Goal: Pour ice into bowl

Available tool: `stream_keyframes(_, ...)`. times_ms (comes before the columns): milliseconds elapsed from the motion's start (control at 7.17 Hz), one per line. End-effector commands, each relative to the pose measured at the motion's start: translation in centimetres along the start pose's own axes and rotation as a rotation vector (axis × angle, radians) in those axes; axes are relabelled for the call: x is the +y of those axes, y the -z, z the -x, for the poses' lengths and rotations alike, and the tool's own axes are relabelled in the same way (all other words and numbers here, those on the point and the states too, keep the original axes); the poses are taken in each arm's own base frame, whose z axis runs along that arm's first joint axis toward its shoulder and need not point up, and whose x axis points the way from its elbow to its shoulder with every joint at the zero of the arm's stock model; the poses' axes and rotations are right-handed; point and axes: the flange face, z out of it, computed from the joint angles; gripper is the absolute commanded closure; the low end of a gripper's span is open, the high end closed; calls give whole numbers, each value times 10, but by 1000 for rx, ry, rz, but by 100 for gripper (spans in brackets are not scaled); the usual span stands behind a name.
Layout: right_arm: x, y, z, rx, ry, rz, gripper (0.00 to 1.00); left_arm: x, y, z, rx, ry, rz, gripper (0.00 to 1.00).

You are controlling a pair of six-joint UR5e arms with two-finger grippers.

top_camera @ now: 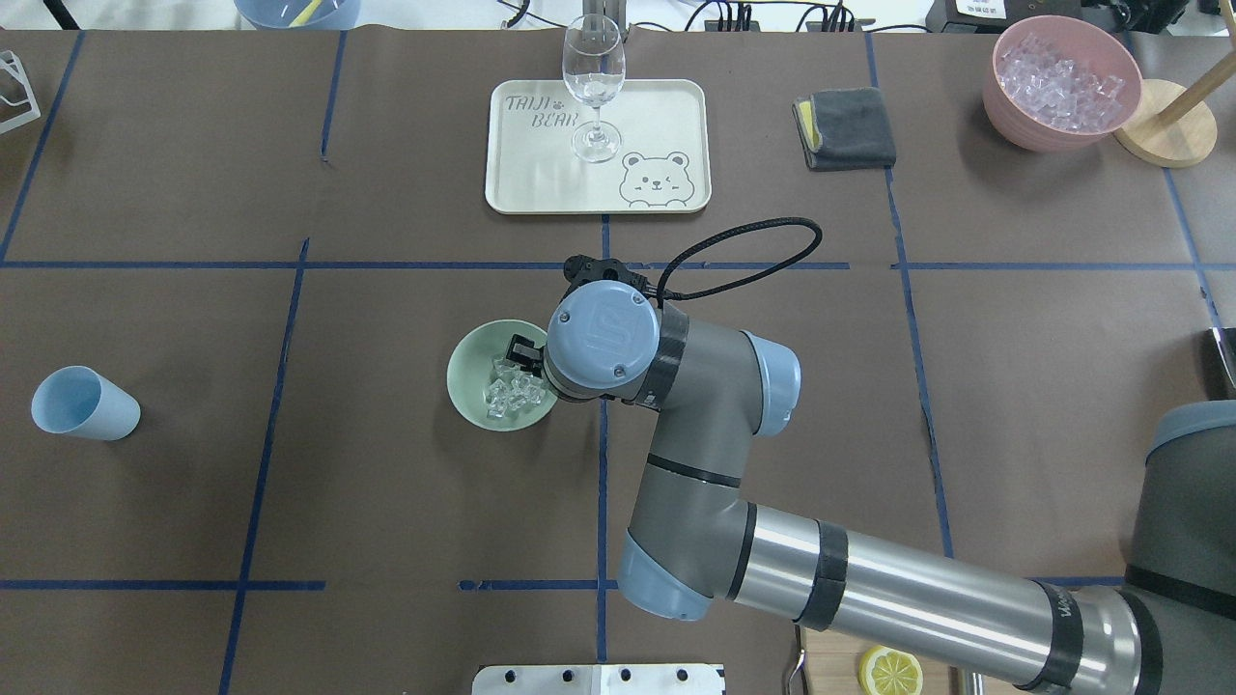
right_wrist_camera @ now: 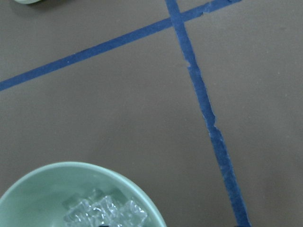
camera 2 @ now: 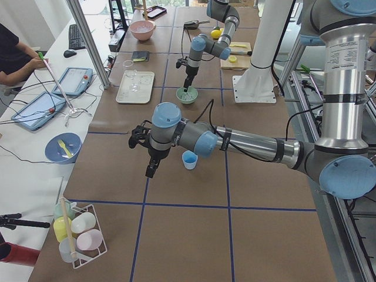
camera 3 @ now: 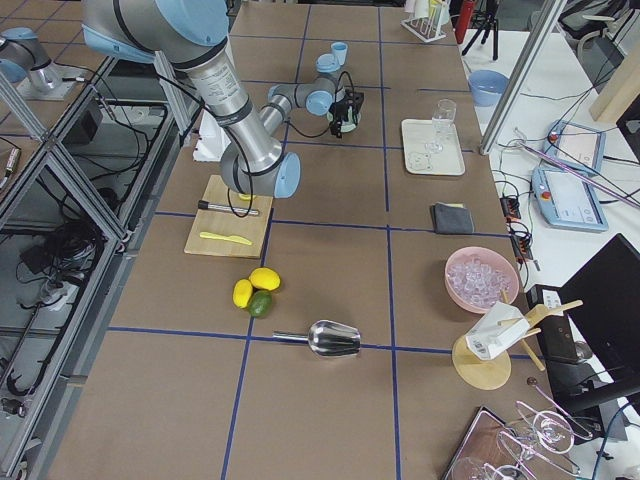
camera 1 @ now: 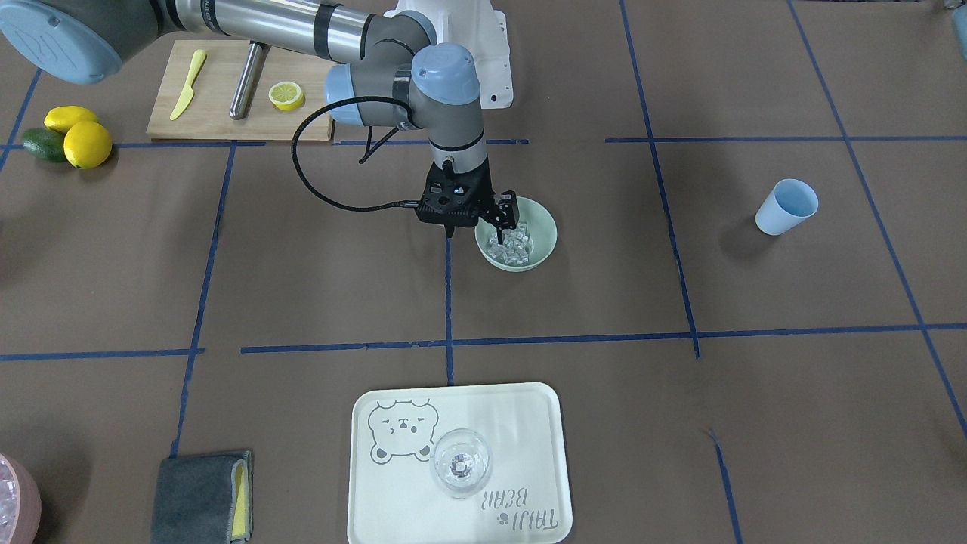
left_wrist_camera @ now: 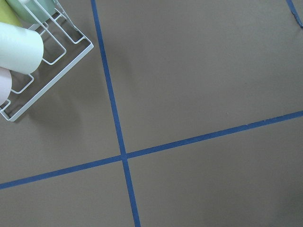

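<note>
One pale mint-green round glossy bowl (camera 1: 547, 230) sits upright mid-way along the brown papered bench (camera 1: 604, 287). A handful of small clear glassy ice cubes (camera 1: 512, 245) lies piled in the bowl's bottom. The right claw (camera 1: 505, 217) hangs over the bowl's robot-right side. One black fingertip reaches down inside the rim, at or just above the ice, the other outside it; contact cannot be told. The wrist hides it from overhead, but its jaws stand wide apart, and nothing shows in its grip. The left claw (camera 2: 150, 168) is well apart from the bowl, above bare bench near a light blue plastic cup (camera 2: 189, 160). It shows only from the side views, so its opening cannot be told. A cream rectangular bear-print tray (top_camera: 541, 183) lies beyond the bowl, away from the robot, with a clear stemmed glass (top_camera: 592, 87) upright on it. A pink round container of ice (top_camera: 1014, 101) sits far off to the bowl's robot-right.
</note>
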Motion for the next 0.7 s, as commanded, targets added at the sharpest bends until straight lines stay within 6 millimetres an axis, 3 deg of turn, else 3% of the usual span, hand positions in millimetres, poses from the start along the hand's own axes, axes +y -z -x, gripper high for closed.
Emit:
stream_keyframes(0, 4, -2, 1, 3, 0, 3, 100, 0, 3, -2, -2, -3, -6, 0)
stream_keyframes(418, 12, 1, 2, -6, 23, 23, 100, 0, 4, -3, -1, -6, -9, 0)
stream_keyframes(557, -1, 16, 3, -27, 13, 16, 100, 0, 4, -3, -1, -6, -9, 0)
